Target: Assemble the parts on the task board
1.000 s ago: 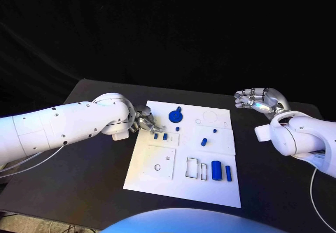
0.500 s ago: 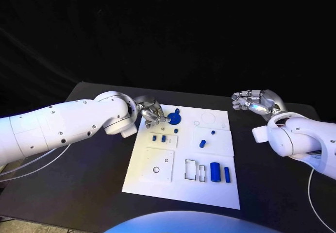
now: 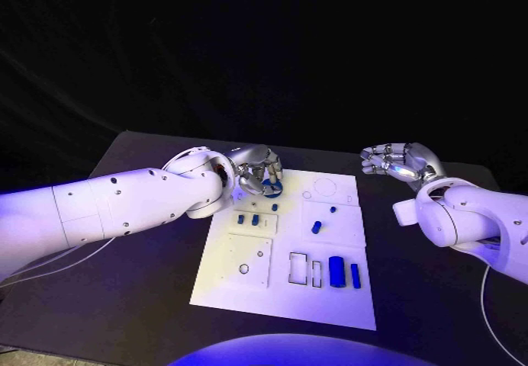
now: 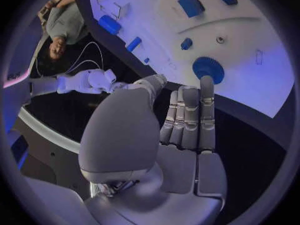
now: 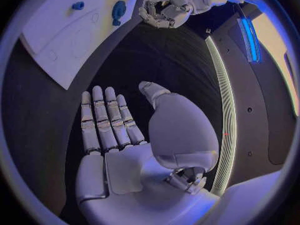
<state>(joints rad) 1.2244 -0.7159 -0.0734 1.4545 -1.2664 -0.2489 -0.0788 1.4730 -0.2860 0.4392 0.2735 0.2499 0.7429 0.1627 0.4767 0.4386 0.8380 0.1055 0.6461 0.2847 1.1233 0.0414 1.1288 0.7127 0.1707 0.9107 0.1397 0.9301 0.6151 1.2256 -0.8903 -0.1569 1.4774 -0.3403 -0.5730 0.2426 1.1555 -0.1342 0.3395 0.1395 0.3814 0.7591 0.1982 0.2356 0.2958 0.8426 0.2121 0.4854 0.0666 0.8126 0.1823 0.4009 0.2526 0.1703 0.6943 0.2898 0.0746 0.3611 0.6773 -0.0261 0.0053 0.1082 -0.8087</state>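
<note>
The white task board (image 3: 281, 301) lies mid-table with blue parts on it. A blue gear (image 3: 272, 187) sits near its far left corner. My left hand (image 3: 259, 169) hovers just above and behind the gear, holding nothing. In the left wrist view that hand (image 4: 169, 130) has its fingers straight, with the gear (image 4: 208, 69) just past the fingertips. Two small blue pegs (image 3: 248, 219) stand nearer on the board, and two long blue pieces (image 3: 344, 273) lie at its near right. My right hand (image 3: 401, 162) floats off the board's far right corner, empty, fingers apart (image 5: 125, 135).
More small blue parts (image 3: 317, 226) sit mid-board beside outlined slots (image 3: 299, 267). Black tabletop (image 3: 132, 282) surrounds the board on all sides. In the right wrist view, the board (image 5: 69, 30) and my left hand (image 5: 164, 7) lie far ahead.
My left hand has moved from the board's left edge up and rightward to over the blue gear. The right hand has barely moved.
</note>
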